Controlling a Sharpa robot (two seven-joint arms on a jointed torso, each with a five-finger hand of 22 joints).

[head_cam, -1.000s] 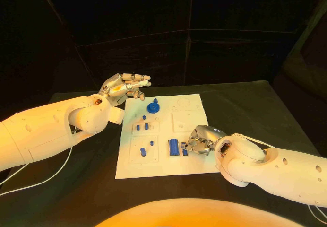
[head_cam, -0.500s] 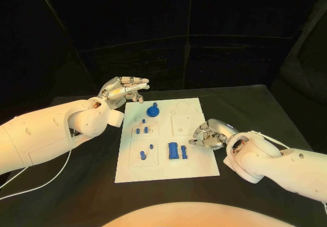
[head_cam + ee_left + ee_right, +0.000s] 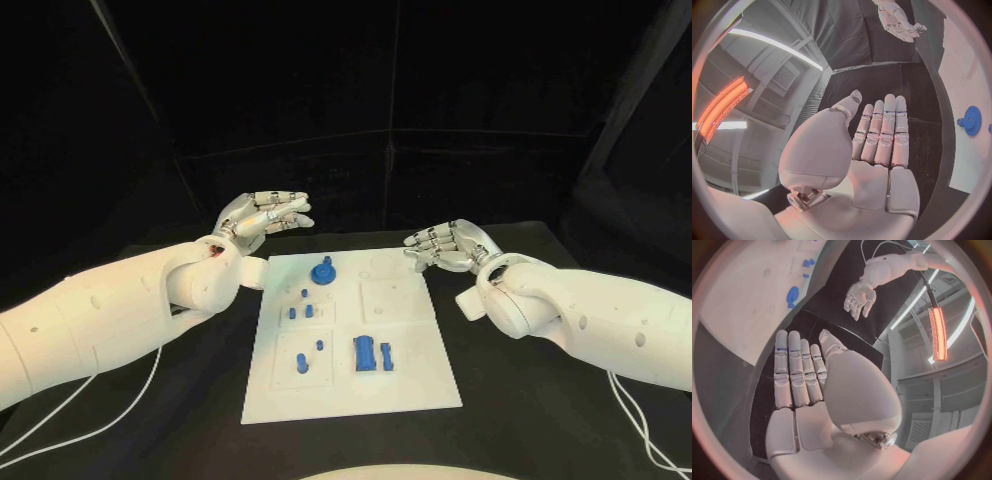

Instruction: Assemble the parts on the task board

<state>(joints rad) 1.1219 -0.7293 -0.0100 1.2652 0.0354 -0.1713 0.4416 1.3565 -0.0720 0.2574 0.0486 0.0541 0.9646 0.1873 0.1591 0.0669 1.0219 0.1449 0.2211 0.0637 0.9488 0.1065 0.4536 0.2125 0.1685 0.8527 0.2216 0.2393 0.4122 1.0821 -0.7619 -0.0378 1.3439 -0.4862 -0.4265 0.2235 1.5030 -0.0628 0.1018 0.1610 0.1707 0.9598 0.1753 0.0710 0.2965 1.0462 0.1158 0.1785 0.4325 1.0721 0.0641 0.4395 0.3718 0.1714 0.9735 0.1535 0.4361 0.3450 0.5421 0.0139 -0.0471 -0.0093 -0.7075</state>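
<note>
Both hands up and off the board, nothing held. Left hand raised beyond the far left corner of the task board, palm flat, fingers straight and pressed side by side, thumb slightly apart. Right hand raised near the far right corner, same posture in its wrist view: fingers extended and close together, empty palm. Task board flat on the black table, centred between the arms. Blue parts on it: gear-like round piece with a small knob at the far left, cluster of small pegs just nearer than it, two small pieces in the near left recess, blocky rectangular piece standing just right of those. Right column recesses on the board look unfilled, though too pale to read detail. Judged step: between placements, left hand clear, right hand still moving away from the near right parts, no part engaged; cannot tell which parts already sit seated versus merely lying. Assembly looks partway at best. Next move likely: right hand draws back to rest beside the left, no part picked; a later pick would call for lowering a hand over the board, opening thumb against fingers for a pinch, and aligning with the matching recess. Small pegs close together, so risk of knocking neighbours on approach.
</note>
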